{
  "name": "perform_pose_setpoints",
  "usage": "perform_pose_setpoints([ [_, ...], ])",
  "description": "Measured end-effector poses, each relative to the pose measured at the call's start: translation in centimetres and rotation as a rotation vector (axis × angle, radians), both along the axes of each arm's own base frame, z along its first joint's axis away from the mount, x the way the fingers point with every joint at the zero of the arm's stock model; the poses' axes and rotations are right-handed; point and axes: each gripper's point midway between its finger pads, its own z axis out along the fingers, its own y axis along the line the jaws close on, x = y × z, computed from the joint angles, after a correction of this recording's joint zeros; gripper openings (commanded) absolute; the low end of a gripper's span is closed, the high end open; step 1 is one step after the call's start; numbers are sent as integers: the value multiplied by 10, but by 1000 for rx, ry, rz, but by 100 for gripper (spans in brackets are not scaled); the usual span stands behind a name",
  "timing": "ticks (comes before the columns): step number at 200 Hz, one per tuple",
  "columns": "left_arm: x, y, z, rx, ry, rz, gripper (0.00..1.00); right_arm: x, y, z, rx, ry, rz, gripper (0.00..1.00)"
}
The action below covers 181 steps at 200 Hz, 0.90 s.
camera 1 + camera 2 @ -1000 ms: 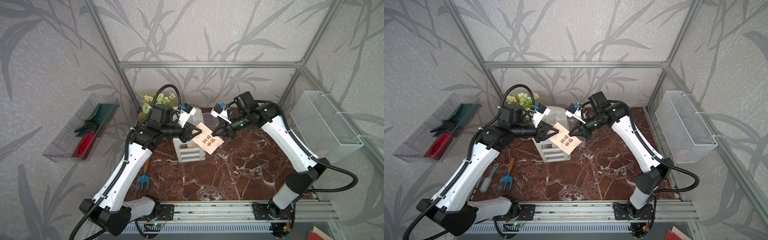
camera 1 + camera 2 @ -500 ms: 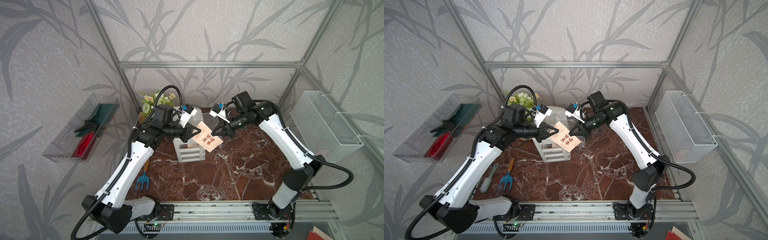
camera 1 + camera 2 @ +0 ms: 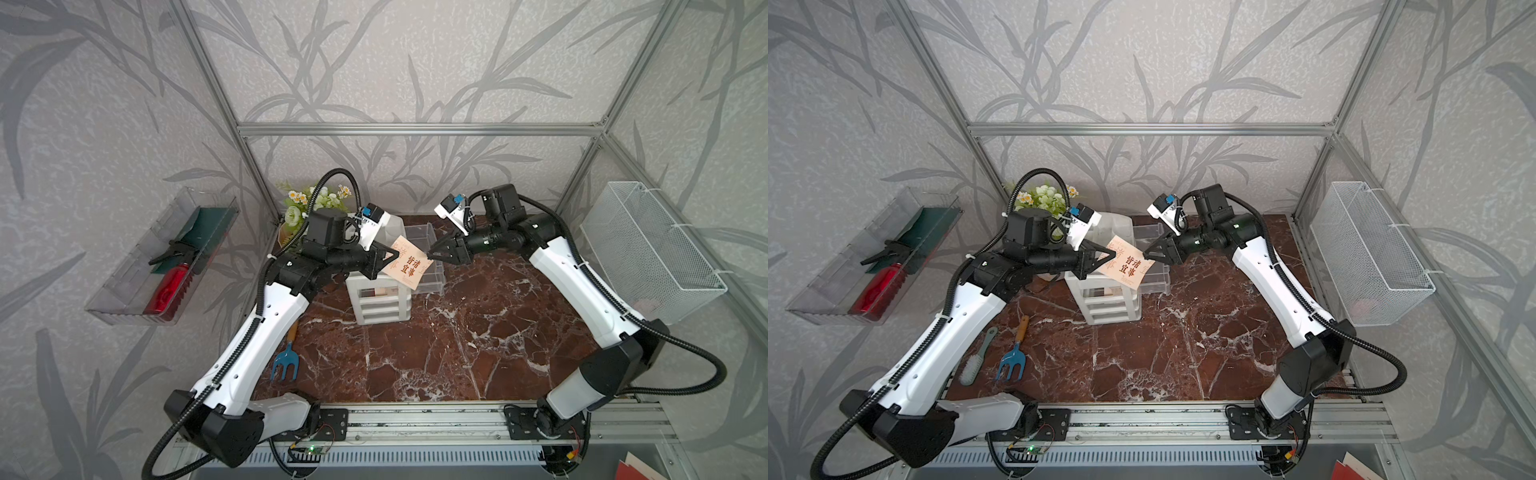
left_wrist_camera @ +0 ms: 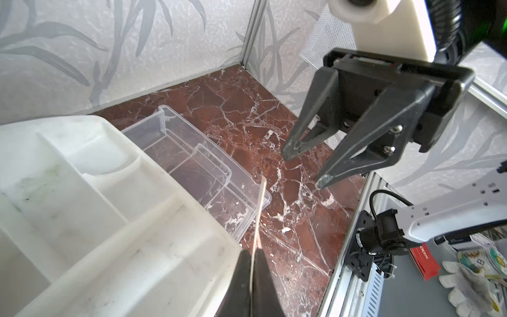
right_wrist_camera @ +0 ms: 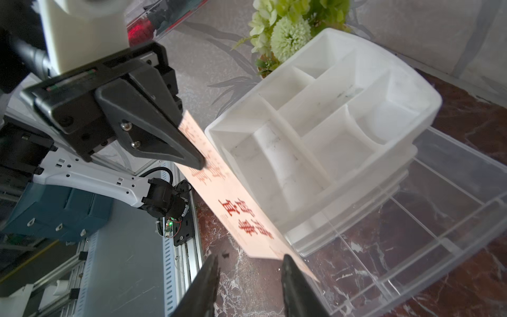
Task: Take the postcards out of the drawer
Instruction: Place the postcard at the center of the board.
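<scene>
A beige postcard [image 3: 409,266] [image 3: 1128,266] with dark red characters hangs in the air over the white organiser [image 3: 380,303] [image 3: 1108,307]. My left gripper [image 3: 395,255] [image 3: 1113,254] [image 4: 253,252] is shut on its near-left end, and the card [image 4: 259,208] shows edge-on there. My right gripper [image 3: 430,255] [image 3: 1146,253] [image 5: 248,260] is open, its spread fingers drawn back to the right of the card's [image 5: 233,208] free end. The see-through drawer [image 3: 432,286] [image 3: 1156,282] [image 4: 192,153] [image 5: 411,233] stands pulled out to the organiser's right and looks empty.
Artificial flowers [image 3: 316,203] stand behind the organiser. A blue hand fork [image 3: 286,361] and a brush [image 3: 976,361] lie on the marble by the left arm. A clear tray [image 3: 166,257] with a red bottle hangs on the left wall, and a wire basket [image 3: 648,249] on the right.
My left gripper has shut on the postcard's end. My right gripper, shut on the other end before, has opened. My left arm has barely moved; my right arm has drawn back to the right.
</scene>
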Motion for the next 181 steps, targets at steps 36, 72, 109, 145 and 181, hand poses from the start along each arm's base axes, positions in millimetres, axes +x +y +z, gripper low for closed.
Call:
perform_pose_setpoints([
  [36,20,7,20,-91,-32,135,0,18,-27,8,142,64,-188,43],
  [72,38,12,36,-194,-53,246,0,33,-36,-8,226,139,-309,50],
  [109,55,8,41,-268,-33,290,0,49,-31,-16,304,207,-355,53],
  [145,67,3,38,-318,-3,303,0,71,-22,-16,387,244,-369,57],
  [181,68,-1,45,-370,-6,293,0,87,-14,-24,440,301,-367,57],
])
